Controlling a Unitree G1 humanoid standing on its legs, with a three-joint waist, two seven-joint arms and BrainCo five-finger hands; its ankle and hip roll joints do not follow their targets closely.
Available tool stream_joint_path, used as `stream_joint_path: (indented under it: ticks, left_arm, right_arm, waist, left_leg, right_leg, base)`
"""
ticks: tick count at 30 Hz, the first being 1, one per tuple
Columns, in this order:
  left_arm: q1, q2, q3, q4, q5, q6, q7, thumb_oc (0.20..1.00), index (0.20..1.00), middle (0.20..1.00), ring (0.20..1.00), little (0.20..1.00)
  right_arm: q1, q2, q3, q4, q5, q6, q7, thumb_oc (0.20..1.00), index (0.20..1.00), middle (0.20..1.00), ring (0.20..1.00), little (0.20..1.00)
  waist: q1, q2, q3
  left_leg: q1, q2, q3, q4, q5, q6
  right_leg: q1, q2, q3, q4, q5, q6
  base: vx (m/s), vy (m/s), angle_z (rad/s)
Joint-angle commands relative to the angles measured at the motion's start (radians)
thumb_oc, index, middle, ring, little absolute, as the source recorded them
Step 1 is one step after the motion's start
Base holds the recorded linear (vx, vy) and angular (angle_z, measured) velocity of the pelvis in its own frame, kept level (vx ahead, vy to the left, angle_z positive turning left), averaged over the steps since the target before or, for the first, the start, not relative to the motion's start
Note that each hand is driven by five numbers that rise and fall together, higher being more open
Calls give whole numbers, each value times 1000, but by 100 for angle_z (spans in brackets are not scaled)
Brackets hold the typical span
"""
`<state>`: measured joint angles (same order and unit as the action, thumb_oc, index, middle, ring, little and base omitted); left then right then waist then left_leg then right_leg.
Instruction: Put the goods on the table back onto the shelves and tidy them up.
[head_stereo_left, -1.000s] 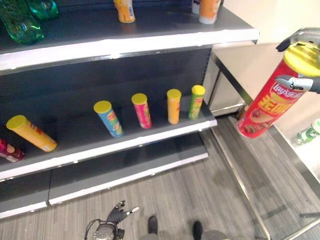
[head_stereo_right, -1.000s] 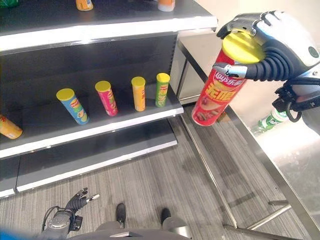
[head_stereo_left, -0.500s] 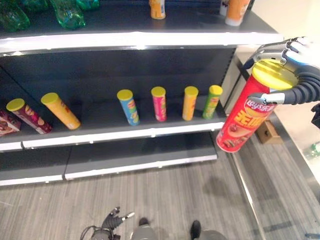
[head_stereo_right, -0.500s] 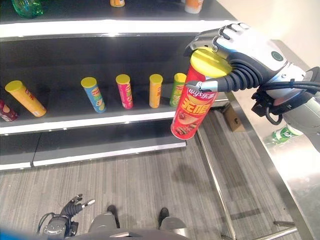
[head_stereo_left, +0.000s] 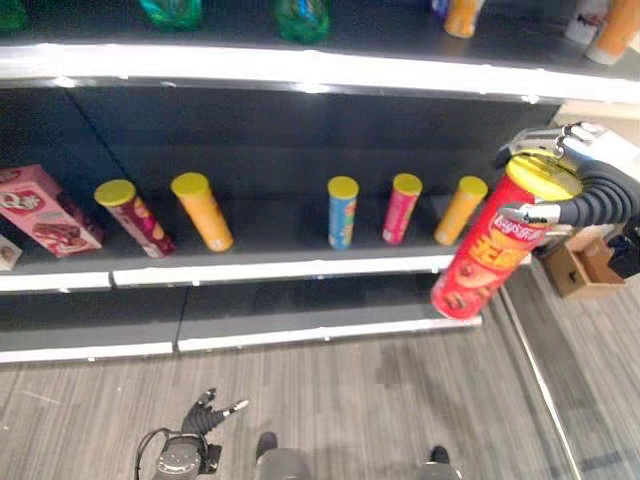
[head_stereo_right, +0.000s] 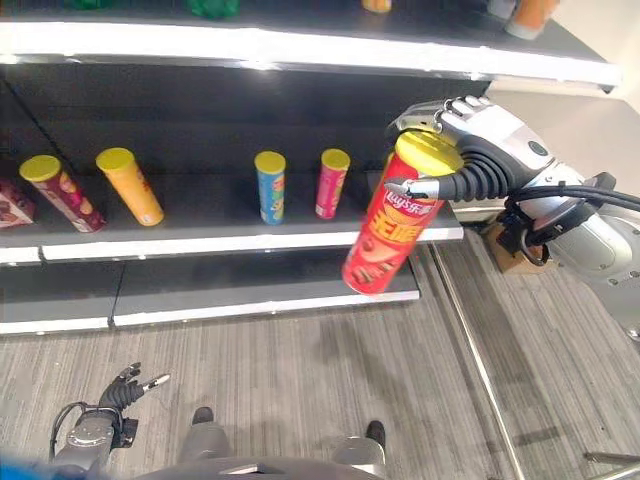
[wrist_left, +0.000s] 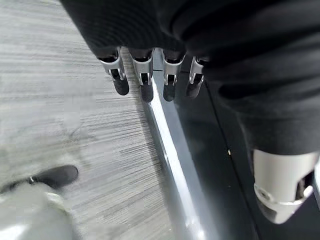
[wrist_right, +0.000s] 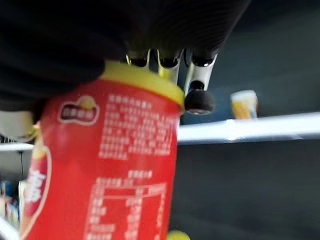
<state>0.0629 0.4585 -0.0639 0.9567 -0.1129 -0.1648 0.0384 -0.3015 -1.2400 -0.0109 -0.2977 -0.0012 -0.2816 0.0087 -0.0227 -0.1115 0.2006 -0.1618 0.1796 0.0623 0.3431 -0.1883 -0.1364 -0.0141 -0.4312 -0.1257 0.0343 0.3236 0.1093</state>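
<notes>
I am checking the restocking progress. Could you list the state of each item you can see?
Red can: tilted, held in the air by the right robot hand.
Blue can: upright on shelf.
Pink can: upright on shelf.
Left robot hand: open, holds nothing.

A tall red chip can (head_stereo_right: 393, 222) with a yellow lid hangs tilted before the shelves (head_stereo_left: 280, 268), gripped at its top.

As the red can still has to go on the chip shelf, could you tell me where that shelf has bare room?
The widest bare stretch on the middle shelf lies between the orange can and the blue can. The row from the blue can through the pink can to the right end is crowded. The right hand holds the red can tilted off that end.
</notes>
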Motion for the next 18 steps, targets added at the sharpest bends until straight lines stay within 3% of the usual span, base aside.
stream_joint_path:
  ticks: [1,3,4,6,7,8,10,11,12,14,18]
  left_arm:
    - [27,18,21,-34,5,-32,20,1000,1000,1000,1000,1000]
    - [46,14,38,-25,8,-29,19,1000,1000,1000,1000,1000]
    - [52,15,45,-17,11,-24,14,1000,1000,1000,1000,1000]
    - [53,18,53,-5,16,-21,11,1000,1000,1000,1000,1000]
    - [54,18,58,4,29,-13,3,1000,1000,1000,1000,1000]
    - [48,25,64,16,41,-12,-7,1000,1000,1000,1000,1000]
    - [40,25,53,17,41,-14,-13,1000,1000,1000,1000,1000]
    - [25,21,36,19,36,-13,-20,1000,1000,1000,1000,1000]
    - [24,20,37,19,35,-13,-20,1000,1000,1000,1000,1000]
    - [0,11,15,18,27,-13,-24,1000,1000,1000,1000,1000]
    - [-13,-5,4,15,23,-14,-24,1000,1000,1000,1000,1000]
  right_arm:
    - [-74,-63,-15,10,-29,11,-28,200,200,200,200,200]
    - [-76,-39,-7,9,-51,18,-32,200,200,200,200,200]
    - [-88,-31,5,8,-55,16,-33,200,200,200,200,200]
    - [-101,-22,20,13,-57,14,-37,200,200,200,200,200]
    - [-98,-19,23,12,-55,16,-31,200,200,200,200,200]
    - [-102,-19,26,21,-45,20,-20,200,200,200,200,200]
    - [-101,-29,21,23,-27,15,-11,200,200,200,200,200]
    - [-109,-30,30,23,-6,13,-4,200,200,200,200,200]
    - [-111,-31,32,24,-6,13,-5,200,200,200,200,200]
    - [-144,-34,56,29,9,7,-6,200,200,200,200,200]
    - [-184,-36,88,32,18,3,-9,200,200,200,200,200]
  waist:
    - [19,25,-25]
    - [28,27,-18]
    - [38,27,-15]
    - [41,25,-13]
    - [37,24,-11]
    - [36,22,-12]
    - [29,27,-12]
    - [23,30,-5]
    - [22,31,-6]
    - [15,17,5]
    - [7,0,14]
  left_leg:
    - [127,83,-35,-288,129,-47]
    - [153,25,-13,-305,114,-13]
    - [161,1,-3,-314,111,1]
    - [165,-17,8,-325,109,12]
    - [169,-35,8,-333,111,24]
    - [174,-60,-1,-353,123,46]
    - [188,-77,-18,-378,136,68]
    - [207,-94,-34,-397,143,81]
    - [204,-94,-34,-397,146,81]
    - [213,-127,-58,-411,155,92]
    - [224,-156,-83,-417,149,98]
  right_leg:
    - [22,-54,-48,9,-18,152]
    - [20,-107,-113,9,23,152]
    - [21,-127,-162,18,12,152]
    - [20,-137,-196,39,-9,151]
    - [22,-113,-192,66,-54,135]
    - [18,-12,-116,116,-162,111]
    - [-18,118,-24,173,-277,80]
    - [-42,216,21,199,-352,56]
    - [-44,217,22,197,-349,55]
    - [-61,314,32,152,-370,34]
    - [-68,362,27,65,-345,28]
  base:
    - [-83,434,-40]
    - [-64,514,-15]
    - [-76,494,-4]
    - [-50,298,-12]
    - [-15,384,-12]
    - [2,475,-1]
    - [63,387,2]
    - [72,245,-4]
    - [56,181,5]
    - [35,92,18]
    - [56,27,18]
